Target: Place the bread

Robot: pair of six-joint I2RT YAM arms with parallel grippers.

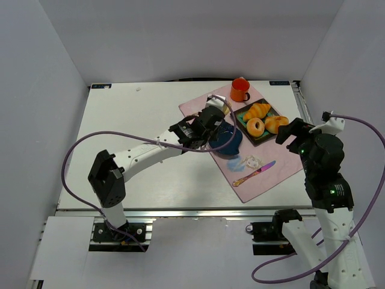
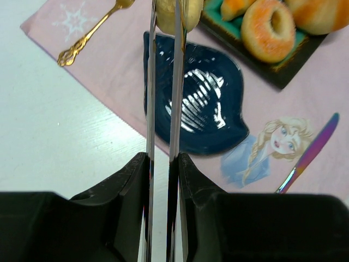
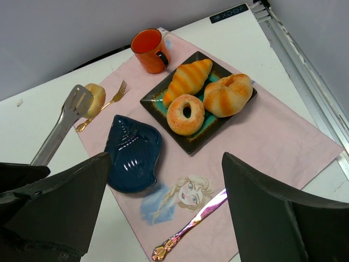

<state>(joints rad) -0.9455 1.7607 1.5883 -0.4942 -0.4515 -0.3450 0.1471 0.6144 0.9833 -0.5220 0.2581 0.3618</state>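
Bread (image 2: 172, 13) pinched in tongs (image 2: 175, 98)

Left end effector (image 2: 162, 158) clamps the tongs, whose tips squeeze the bread just past the blue dish (image 2: 212, 109), beside the gold fork (image 2: 90, 33) on the pink placemat (image 2: 109, 71). Right end effector (image 3: 166, 161) hovers, fingers spread wide.

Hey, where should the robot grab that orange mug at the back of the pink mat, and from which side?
Likely from above: the orange mug stands upright with its mouth open, so pinch the rim wall opposite its dark handle, which points toward the square dark tray.
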